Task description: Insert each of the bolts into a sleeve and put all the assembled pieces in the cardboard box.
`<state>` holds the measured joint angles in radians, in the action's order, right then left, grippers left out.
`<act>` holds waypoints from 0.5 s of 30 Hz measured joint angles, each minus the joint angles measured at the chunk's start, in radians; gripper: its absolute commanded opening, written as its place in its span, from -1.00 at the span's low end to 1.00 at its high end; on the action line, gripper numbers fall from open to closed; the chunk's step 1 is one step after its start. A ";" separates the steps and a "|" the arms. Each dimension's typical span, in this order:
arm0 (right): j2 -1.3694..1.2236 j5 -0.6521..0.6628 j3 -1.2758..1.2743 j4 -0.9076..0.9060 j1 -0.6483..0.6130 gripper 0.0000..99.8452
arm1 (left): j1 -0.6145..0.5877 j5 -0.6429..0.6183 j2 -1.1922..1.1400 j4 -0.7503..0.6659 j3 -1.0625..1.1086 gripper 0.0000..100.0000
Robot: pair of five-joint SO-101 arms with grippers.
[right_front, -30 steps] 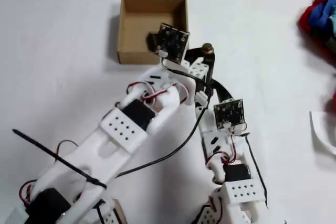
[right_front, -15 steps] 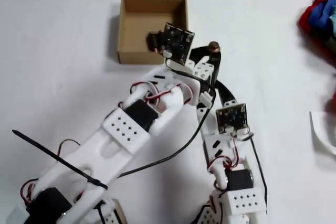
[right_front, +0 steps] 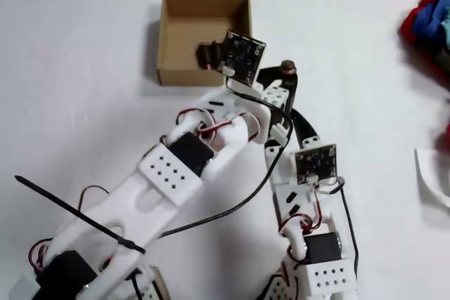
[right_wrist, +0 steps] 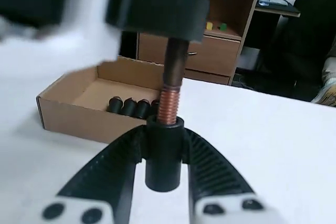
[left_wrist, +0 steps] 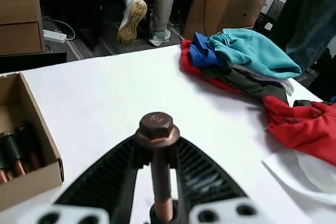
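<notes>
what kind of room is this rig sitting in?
Probably an office or small lab workspace, not a factory floor: a white table serves as the bench, wooden drawer cabinets stand behind it, and a pile of clothes lies at the table's edge.

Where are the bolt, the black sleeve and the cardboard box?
bolt (left_wrist: 158,126), left wrist view, on its hexagonal head.
black sleeve (right_wrist: 164,156), right wrist view, on its side wall.
cardboard box (right_front: 176,75), high view, on the wall facing the arms.
</notes>
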<state>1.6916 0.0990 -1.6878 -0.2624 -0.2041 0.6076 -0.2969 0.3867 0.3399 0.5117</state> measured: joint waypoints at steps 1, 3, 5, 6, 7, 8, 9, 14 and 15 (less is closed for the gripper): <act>-0.002 -0.025 0.000 0.000 0.009 -0.96 | 0.000 0.000 0.000 0.011 -0.002 -0.95; -0.002 -0.068 -0.002 0.011 0.026 -0.96 | 0.003 0.000 0.000 0.032 -0.006 -0.95; -0.002 -0.087 -0.002 0.018 0.035 -0.96 | 0.003 0.000 -0.002 0.040 -0.012 -0.95; -0.002 -0.091 -0.002 0.020 0.037 -0.96 | 0.003 0.000 -0.002 0.040 -0.015 -0.95; -0.002 -0.094 -0.002 0.020 0.037 -0.96 | 0.003 0.000 -0.002 0.040 -0.015 -0.95; -0.002 -0.097 -0.002 0.020 0.037 -0.96 | 0.003 0.000 -0.002 0.040 -0.015 -0.95; -0.002 -0.097 -0.002 0.020 0.037 -0.96 | 0.003 0.000 -0.002 0.040 -0.015 -0.95; -0.002 -0.100 -0.002 0.020 0.041 -0.96 | 0.028 0.000 -0.002 0.031 0.012 -0.95; -0.003 -0.100 -0.002 0.020 0.041 -0.96 | 0.034 0.005 0.002 0.026 0.026 -0.95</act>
<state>1.6886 -0.0008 -1.6893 -0.2424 -0.1626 0.6414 -0.2923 0.3882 0.3659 0.5378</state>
